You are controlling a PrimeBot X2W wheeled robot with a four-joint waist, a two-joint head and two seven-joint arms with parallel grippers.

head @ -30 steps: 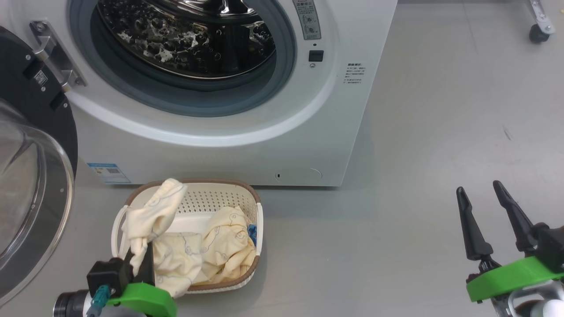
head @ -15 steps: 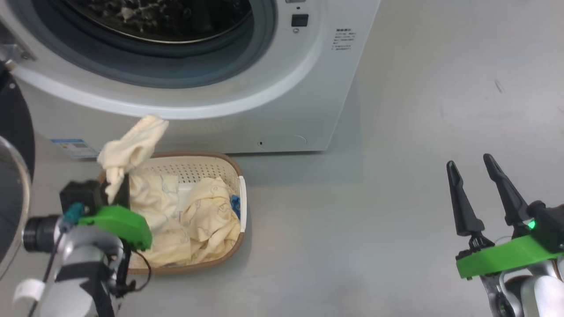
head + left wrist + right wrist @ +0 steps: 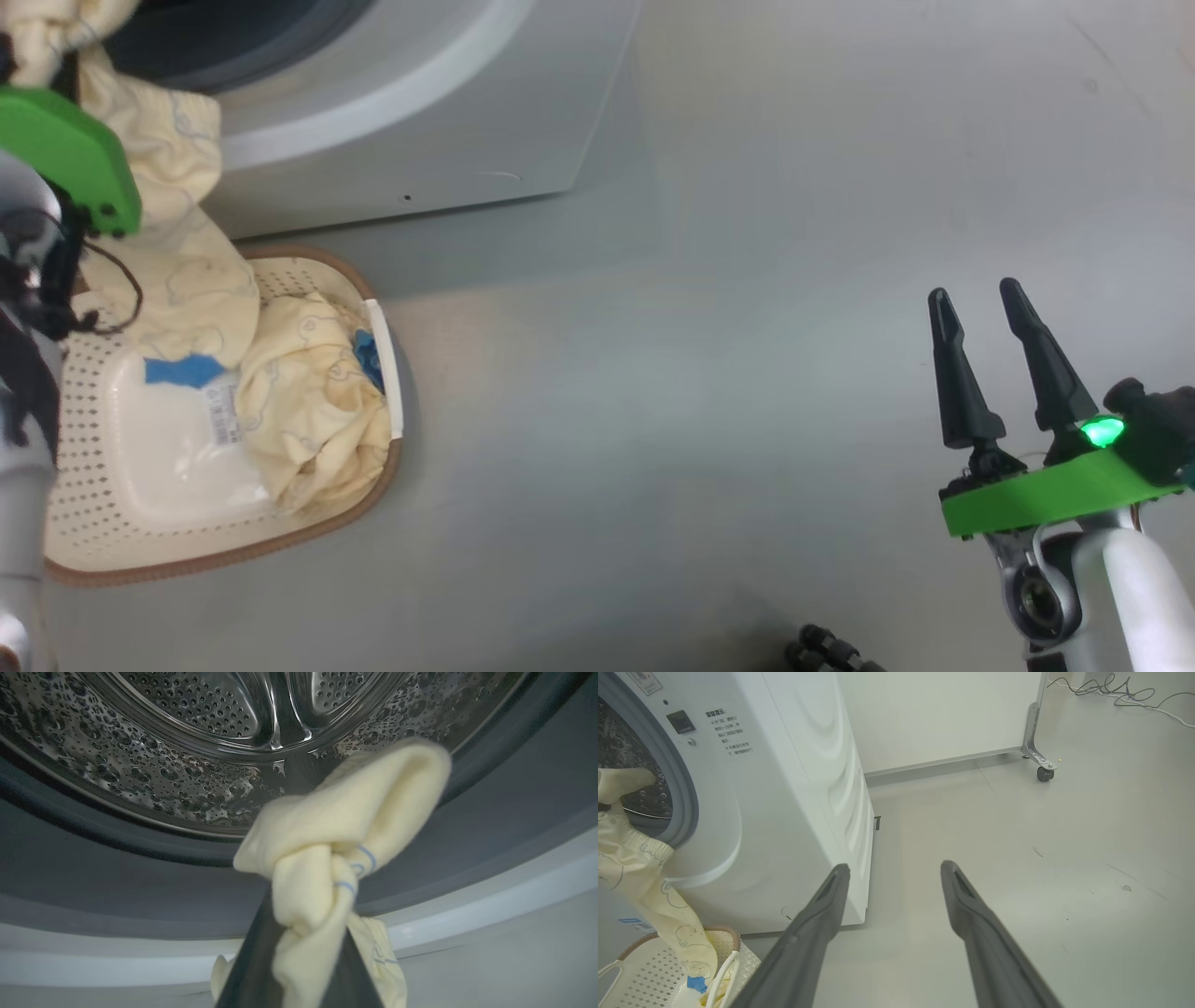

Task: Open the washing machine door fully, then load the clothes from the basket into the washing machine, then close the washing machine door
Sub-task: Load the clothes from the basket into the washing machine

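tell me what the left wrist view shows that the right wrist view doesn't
Left wrist view: the back of the perforated steel drum up close, and the left gripper shut on a bunched cream garment at the drum's mouth.
Right wrist view: the open right gripper over the floor, the basket below the hanging cloth, the washing machine from its side, a caster and loose cables.
Both: the cream garment, the grey gasket and the machine's white front.

Two long black tapered fingers (image 3: 957,392) sit on a bright green plate (image 3: 1036,499); a green light (image 3: 1102,432) glows above the plate, a pale forearm (image 3: 1125,588) below it.
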